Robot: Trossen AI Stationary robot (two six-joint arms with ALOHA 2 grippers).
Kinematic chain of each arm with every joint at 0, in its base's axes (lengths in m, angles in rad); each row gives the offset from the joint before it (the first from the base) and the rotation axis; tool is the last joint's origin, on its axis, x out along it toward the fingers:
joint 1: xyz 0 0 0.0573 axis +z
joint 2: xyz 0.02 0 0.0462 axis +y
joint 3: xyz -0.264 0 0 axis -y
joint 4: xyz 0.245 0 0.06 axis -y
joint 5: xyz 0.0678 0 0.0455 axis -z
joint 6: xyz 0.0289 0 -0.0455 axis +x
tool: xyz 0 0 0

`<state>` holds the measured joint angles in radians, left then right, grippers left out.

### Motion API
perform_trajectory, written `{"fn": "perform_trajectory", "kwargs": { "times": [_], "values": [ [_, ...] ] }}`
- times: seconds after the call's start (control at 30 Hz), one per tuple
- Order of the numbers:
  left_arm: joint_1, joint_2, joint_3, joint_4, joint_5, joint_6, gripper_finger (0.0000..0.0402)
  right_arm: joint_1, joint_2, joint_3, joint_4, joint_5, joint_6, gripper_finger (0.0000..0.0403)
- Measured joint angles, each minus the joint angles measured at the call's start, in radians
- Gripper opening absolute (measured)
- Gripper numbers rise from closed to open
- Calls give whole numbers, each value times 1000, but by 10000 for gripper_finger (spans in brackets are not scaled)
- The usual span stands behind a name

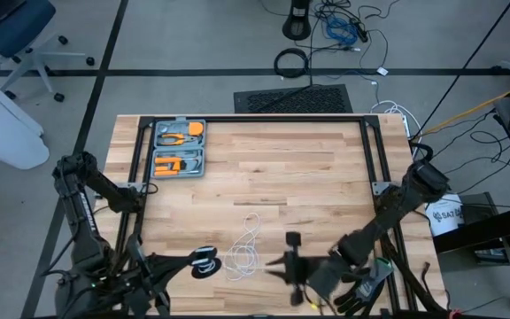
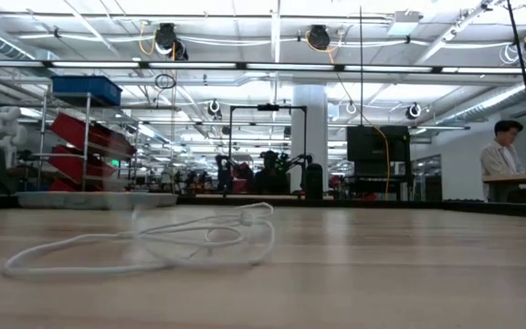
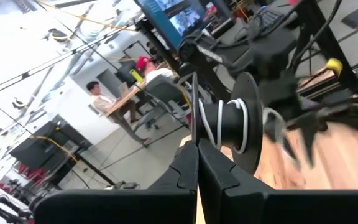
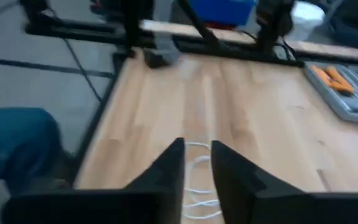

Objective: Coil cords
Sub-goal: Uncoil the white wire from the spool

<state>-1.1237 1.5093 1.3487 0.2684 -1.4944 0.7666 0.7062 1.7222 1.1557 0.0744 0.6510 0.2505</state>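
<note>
White cord (image 1: 244,248) lies in loose loops on the wooden table (image 1: 264,168) at about six o'clock from its centre; one end runs to the small black reel (image 1: 205,262), at roughly nine o'clock from the loops; a few turns already wrap the reel's hub in the left wrist view. Left gripper (image 3: 196,163) is clamped on the reel's rim, presumably to steady it for winding; right gripper (image 1: 292,257) hovers at three o'clock from the loops, fingers slightly parted and empty, likely placed to take up slack. Most cord looks unwound.
</note>
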Motion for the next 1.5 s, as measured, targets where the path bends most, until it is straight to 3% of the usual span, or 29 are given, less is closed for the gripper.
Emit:
{"fn": "perform_trajectory", "kwargs": {
  "times": [0.17, 0.4, 0.5, 0.87, 1.23, 1.5],
  "values": [
    [27, 0, 0, 0, 0, -1, 2, 37, 3, 0, 215, 187, -110, 138],
    [75, 0, 0, -19, 82, -27, 2, 9, 75, 1, 725, 79, -475, 206],
    [92, 0, 0, -26, 113, -28, 2, -8, 105, 1, 830, 79, -577, 217],
    [147, 3, -14, -38, 232, -78, 2, -89, 137, 0, 848, 23, -575, 196],
    [155, 3, -15, -76, 234, -89, 2, -84, 143, 0, 896, 29, -637, 135],
    [155, 3, -16, -76, 233, -90, 2, -83, 142, 0, 934, 29, -645, 120]
  ]
}}
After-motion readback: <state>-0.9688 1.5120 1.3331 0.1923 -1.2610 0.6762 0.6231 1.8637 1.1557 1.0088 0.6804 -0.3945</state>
